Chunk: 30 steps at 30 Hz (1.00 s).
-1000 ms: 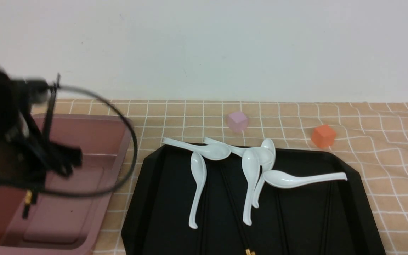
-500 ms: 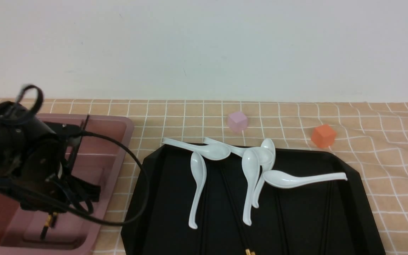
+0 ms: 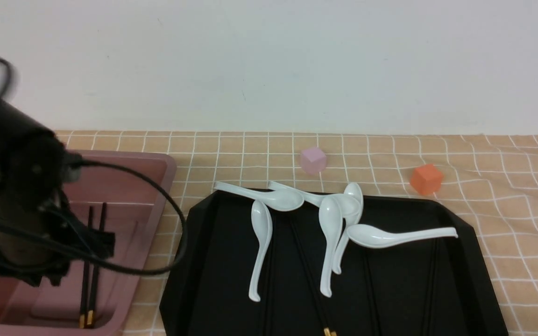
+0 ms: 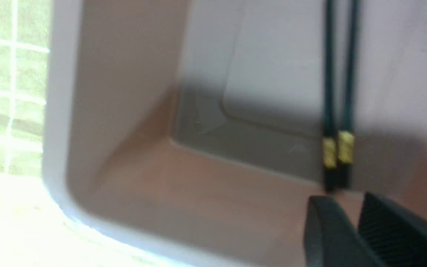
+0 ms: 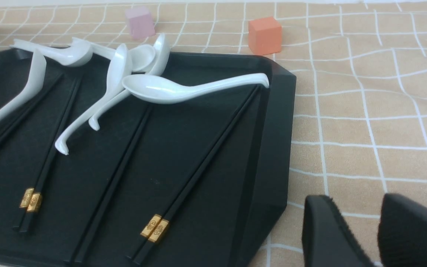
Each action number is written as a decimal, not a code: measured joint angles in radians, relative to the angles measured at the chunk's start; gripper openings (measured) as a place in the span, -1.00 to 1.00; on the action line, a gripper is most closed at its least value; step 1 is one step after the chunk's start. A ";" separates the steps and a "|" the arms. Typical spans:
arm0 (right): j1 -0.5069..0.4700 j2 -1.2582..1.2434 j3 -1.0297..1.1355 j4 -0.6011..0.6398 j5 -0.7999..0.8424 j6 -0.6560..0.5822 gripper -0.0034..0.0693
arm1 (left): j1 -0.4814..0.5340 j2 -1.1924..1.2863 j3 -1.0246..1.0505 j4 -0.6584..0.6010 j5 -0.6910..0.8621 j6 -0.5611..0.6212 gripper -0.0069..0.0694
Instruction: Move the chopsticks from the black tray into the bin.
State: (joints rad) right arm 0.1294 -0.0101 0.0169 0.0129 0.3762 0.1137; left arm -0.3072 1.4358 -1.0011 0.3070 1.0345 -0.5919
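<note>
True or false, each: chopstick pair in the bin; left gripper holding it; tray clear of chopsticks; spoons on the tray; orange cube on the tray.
1. A chopstick pair lies in the bin. True.
2. The left gripper holds that pair. False: its fingertips are clear of the pair, with nothing between them.
3. The black tray is clear of chopsticks. False: more pairs lie on it.
4. White spoons lie on the tray. True.
5. The orange cube sits on the tray. False: it stands on the checked cloth beyond the tray.
</note>
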 joint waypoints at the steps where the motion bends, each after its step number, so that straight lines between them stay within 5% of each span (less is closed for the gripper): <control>1: 0.000 0.000 0.000 0.000 0.000 0.000 -0.25 | 0.000 -0.037 -0.001 -0.024 0.017 0.027 -0.60; 5: 0.000 0.000 0.000 0.000 0.000 0.000 -0.25 | 0.000 -0.202 0.012 -0.133 0.080 0.114 -0.85; 17: 0.000 0.000 0.000 0.000 0.000 0.000 -0.25 | 0.000 -0.686 0.274 -0.318 0.047 0.214 -0.85; 26: 0.000 0.000 0.000 0.000 0.000 0.000 -0.25 | 0.000 -1.050 0.599 -0.542 -0.539 0.280 -0.85; 30: 0.000 0.000 0.000 0.000 0.000 0.000 -0.25 | 0.000 -1.073 0.656 -0.552 -0.646 0.282 -0.85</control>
State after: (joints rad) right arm 0.1294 -0.0101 0.0169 0.0129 0.3762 0.1137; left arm -0.3072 0.3628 -0.3453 -0.2452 0.3881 -0.3097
